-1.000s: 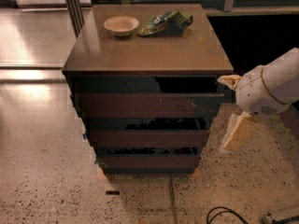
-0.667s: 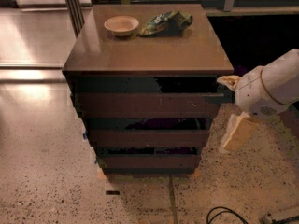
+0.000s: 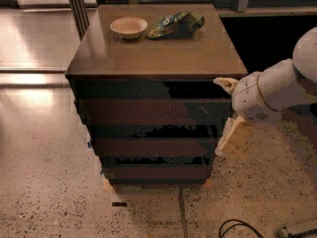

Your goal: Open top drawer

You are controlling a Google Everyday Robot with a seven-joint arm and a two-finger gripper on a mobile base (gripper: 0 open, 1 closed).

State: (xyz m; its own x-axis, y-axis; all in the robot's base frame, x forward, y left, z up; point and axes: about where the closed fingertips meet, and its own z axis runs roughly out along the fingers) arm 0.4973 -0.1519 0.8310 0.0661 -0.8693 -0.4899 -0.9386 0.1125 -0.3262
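Sitting at the R end of the top drawer (image 3: 148,112), your gripper (image 3: 227,110) has jaws spread wide, 1 above the other. Drawer front runs L-R, lying just left of jaws.

The pincer (image 3: 225,114) hangs spread at the right edge of a dark wooden cabinet (image 3: 148,58). Beneath it lie a speckled floor (image 3: 49,202) and a black cable (image 3: 237,226). Far to its left, pale glare (image 3: 29,38) washes polished flooring.
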